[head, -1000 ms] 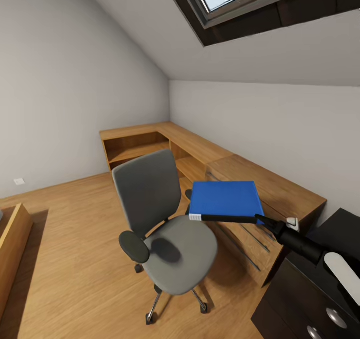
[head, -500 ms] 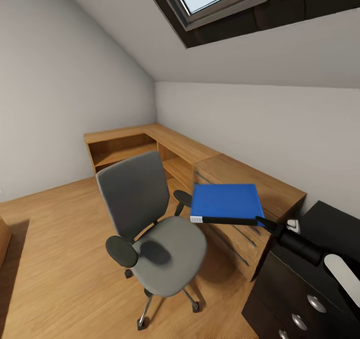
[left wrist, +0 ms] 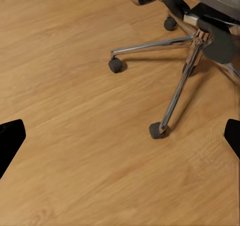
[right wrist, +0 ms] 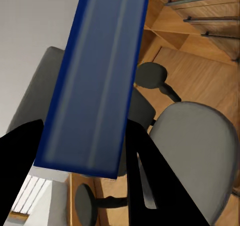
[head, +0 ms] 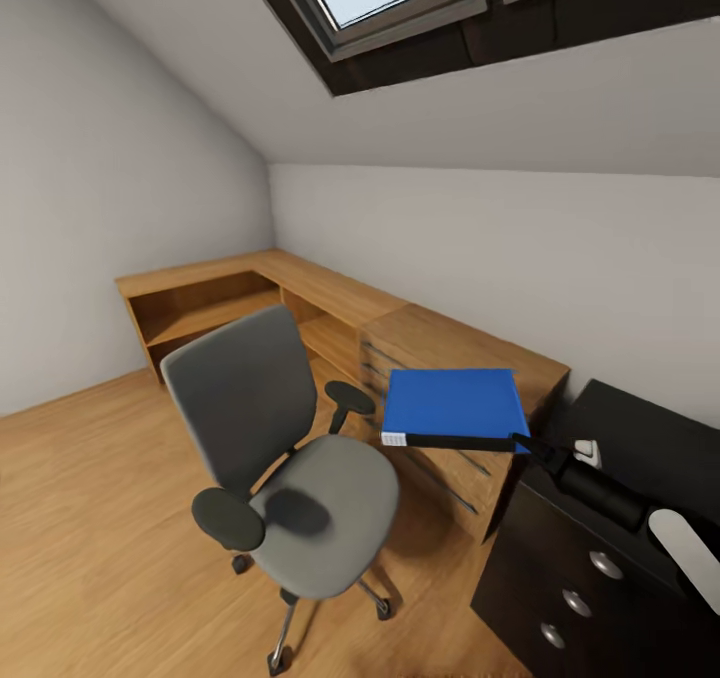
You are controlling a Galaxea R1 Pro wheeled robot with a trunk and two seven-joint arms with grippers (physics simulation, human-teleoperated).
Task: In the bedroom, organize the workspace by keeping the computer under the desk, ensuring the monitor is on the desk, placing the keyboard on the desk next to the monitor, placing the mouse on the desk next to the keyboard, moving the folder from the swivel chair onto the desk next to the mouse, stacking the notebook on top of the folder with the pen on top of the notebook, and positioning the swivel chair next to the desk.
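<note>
Holding the folder (head: 455,404) flat in the air, your right gripper (head: 522,443) is clamped on its near right corner, above the gap between chair (head: 290,463) and desk (head: 640,528); your left gripper's (left wrist: 120,138) fingers stand apart over bare floor (left wrist: 75,111).
</note>
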